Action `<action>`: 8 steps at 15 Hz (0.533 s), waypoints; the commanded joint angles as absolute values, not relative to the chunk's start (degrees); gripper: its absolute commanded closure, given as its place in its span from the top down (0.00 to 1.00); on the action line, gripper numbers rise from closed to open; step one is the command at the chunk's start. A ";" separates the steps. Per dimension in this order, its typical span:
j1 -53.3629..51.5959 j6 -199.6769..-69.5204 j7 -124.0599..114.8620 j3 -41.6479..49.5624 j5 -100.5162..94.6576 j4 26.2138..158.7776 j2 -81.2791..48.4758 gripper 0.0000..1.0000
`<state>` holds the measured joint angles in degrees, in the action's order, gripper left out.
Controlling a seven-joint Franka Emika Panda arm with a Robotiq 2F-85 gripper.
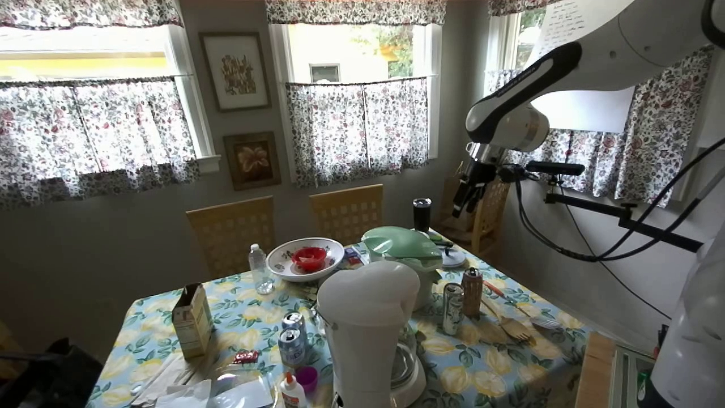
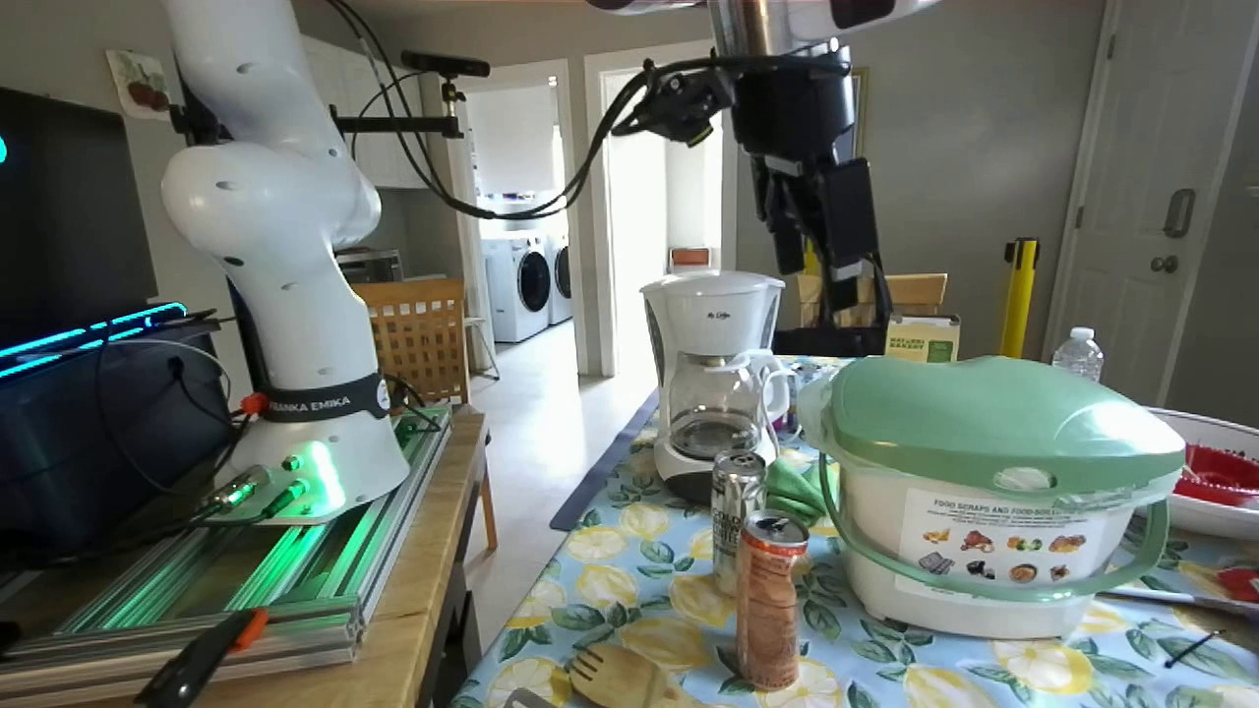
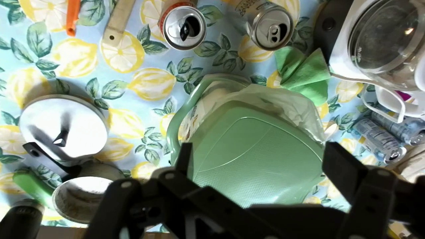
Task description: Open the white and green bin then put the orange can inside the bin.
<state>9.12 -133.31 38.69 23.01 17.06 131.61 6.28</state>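
The white and green bin [image 2: 984,560] stands on the table with its pale green lid [image 2: 993,418] down over it. The lid also shows in an exterior view [image 1: 401,242] and in the wrist view [image 3: 252,132], where a clear liner bag sticks out at its edge. The orange can [image 2: 767,615] stands upright beside the bin; it also shows in an exterior view [image 1: 472,292] and at the top of the wrist view [image 3: 184,28]. My gripper [image 3: 259,149] is open and empty, its fingers wide apart, high above the lid. It shows in both exterior views [image 1: 465,205] [image 2: 816,275].
A silver can [image 2: 736,511] stands close to the orange can. A white coffee maker [image 2: 716,374] and a green cloth [image 3: 303,74] are beside the bin. A pot lid [image 3: 63,126], a white bowl [image 1: 280,266] and a wooden fork [image 2: 625,674] lie around.
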 commanded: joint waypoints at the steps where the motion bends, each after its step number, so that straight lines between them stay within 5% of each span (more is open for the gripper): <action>1: 11.26 -131.93 43.58 22.37 21.30 127.38 0.74 1.00; 8: 16.24 -131.96 50.24 20.67 30.37 124.22 -5.42 1.00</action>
